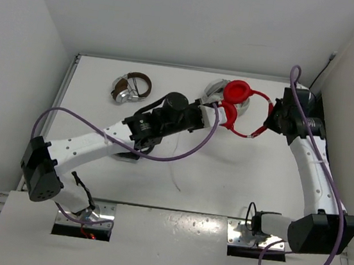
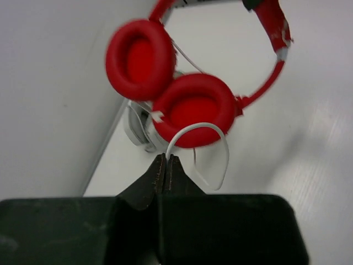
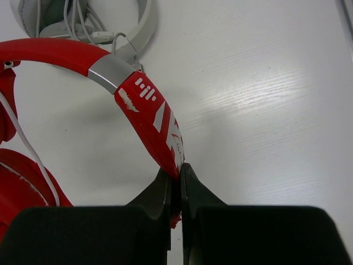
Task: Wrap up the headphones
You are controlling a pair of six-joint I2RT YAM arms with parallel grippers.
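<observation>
The right claw [image 3: 175,171] is clamped on the red headband [image 3: 149,116], jaws pressed tight near the middle of it. The left claw [image 2: 166,165] has its jaws together on a loop of the thin white cable [image 2: 198,127], just below the nearer earcup [image 2: 193,107]. Between them the headphones [image 1: 237,91] seem held off the table [image 1: 223,177], toward its far right. This looks like the winding step: one arm steadies, the other leads the cable. Next the left claw likely has to carry the cable round the band without slack. A white pair [image 3: 140,27] lies just behind; a brown pair [image 1: 131,88] sits well apart, far left
</observation>
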